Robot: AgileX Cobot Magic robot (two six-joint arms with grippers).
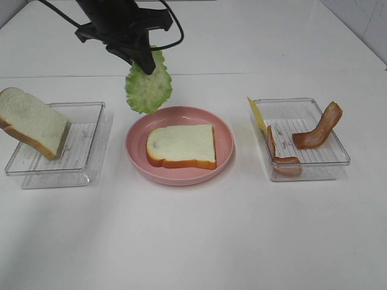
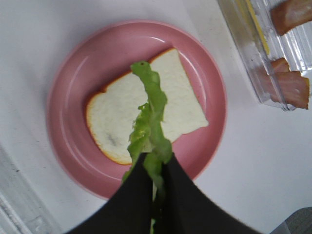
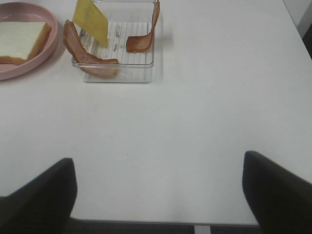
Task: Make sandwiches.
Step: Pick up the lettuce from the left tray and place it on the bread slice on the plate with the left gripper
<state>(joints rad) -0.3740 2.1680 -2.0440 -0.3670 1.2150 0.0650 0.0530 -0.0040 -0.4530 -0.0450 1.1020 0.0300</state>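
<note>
Green and crinkled, the lettuce leaf (image 1: 148, 84) hangs edge-down from the left tool (image 1: 140, 57), which is clenched on its upper edge. The leaf is in the air, touching nothing. Below that tool sits a pink plate (image 1: 138, 158) with one slice of white bread (image 1: 181, 145) lying flat on it, bare on top.

So the sandwich looks barely begun: the base slice is down and the lettuce is about to go on — bacon, cheese and a top slice are all left to add.

Off to that tool's left, a clear tray (image 1: 84, 109) holds another bread slice (image 1: 33, 121), tilted against its wall. To the tool's right, past the plate, a second clear tray (image 1: 338, 158) holds two bacon strips, one (image 1: 317, 130) curling up over the far side and one (image 1: 281, 154) bent along the side nearest the plate. A yellow cheese slice (image 1: 256, 115) is propped at that tray's corner.

The right tool (image 3: 158, 195) is released, its fingers spread wide with nothing between them, well back from the bacon tray. The bench (image 1: 193, 241) is plain, smooth white — little of the room shows beyond it.
</note>
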